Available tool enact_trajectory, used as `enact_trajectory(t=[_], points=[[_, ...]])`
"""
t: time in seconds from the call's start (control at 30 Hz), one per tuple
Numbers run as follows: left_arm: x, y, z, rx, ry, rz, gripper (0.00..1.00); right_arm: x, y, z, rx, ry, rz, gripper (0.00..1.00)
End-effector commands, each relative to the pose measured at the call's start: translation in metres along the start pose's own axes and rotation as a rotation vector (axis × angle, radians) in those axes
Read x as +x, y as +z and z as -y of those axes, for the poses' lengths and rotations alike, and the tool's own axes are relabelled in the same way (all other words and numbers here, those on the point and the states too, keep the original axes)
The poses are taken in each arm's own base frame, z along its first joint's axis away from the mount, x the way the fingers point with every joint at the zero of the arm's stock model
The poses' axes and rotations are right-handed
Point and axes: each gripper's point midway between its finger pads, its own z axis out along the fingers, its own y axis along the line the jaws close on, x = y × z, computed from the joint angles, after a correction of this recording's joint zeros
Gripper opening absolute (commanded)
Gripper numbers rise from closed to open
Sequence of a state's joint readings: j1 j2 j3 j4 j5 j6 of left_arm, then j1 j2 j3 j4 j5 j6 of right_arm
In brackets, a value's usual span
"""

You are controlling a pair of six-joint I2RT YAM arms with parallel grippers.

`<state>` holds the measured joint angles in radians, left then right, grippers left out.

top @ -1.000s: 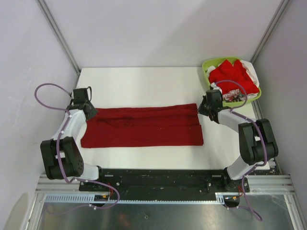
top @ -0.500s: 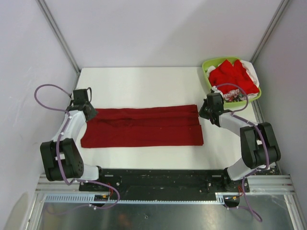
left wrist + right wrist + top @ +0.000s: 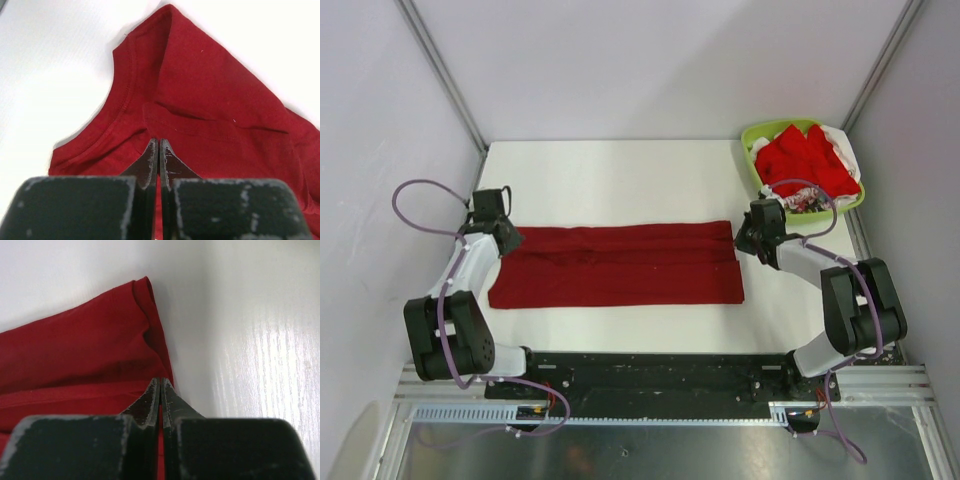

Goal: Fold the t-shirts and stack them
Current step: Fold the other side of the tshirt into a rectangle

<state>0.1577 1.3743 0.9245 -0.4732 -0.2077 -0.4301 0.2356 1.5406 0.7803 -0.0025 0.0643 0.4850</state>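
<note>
A dark crimson t-shirt [image 3: 620, 265] lies on the white table as a long band folded lengthwise. My left gripper [image 3: 507, 240] is at its far left corner, jaws shut on the cloth near the collar; the left wrist view shows the gripper [image 3: 159, 142] pinching the shirt [image 3: 210, 100]. My right gripper [image 3: 741, 240] is at the far right corner, shut on the shirt's edge; the right wrist view shows the gripper [image 3: 160, 381] on the cloth [image 3: 85, 350]. Brighter red shirts [image 3: 805, 158] with white and patterned fabric lie in the basket.
A lime-green basket [image 3: 751, 136] stands at the table's far right corner, just behind my right arm. White table [image 3: 620, 180] lies beyond the shirt. Enclosure walls stand close on both sides. The table's near edge meets a black rail.
Both grippers have moved slightly toward the near side, drawing the shirt's far edge with them. The band looks a little narrower.
</note>
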Motion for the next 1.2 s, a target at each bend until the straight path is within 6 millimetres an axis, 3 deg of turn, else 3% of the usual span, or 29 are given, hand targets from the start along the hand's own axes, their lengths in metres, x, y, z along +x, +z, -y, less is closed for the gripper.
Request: enact_trajectory(t=[0.0,0.17,0.3,0.43,0.73,0.93,1.17], points=[[-0.001,0.0,-0.006,-0.018,-0.031,0.013,0.0,-0.007,-0.004,-0.002,0.002,0.021,0.039,0.06],[0.01,0.007,-0.005,-0.015,-0.028,-0.029,0.0,-0.013,-0.01,-0.005,-0.008,0.025,0.058,0.37],[0.012,0.008,-0.005,-0.014,-0.027,-0.036,0.0,-0.023,-0.019,-0.01,-0.025,0.028,0.09,0.45],[0.011,0.007,-0.005,-0.013,-0.025,-0.032,0.0,-0.023,-0.02,-0.019,-0.042,0.026,0.097,0.46],[0.011,0.006,-0.004,-0.009,-0.024,-0.03,0.0,0.004,-0.002,-0.031,-0.019,-0.027,0.04,0.4],[0.016,0.007,-0.004,-0.003,-0.034,-0.045,0.0,0.027,0.002,-0.014,0.065,-0.051,-0.032,0.28],[0.021,0.007,-0.004,-0.002,-0.065,-0.052,0.0,0.022,-0.002,-0.008,0.087,-0.072,-0.019,0.23]])
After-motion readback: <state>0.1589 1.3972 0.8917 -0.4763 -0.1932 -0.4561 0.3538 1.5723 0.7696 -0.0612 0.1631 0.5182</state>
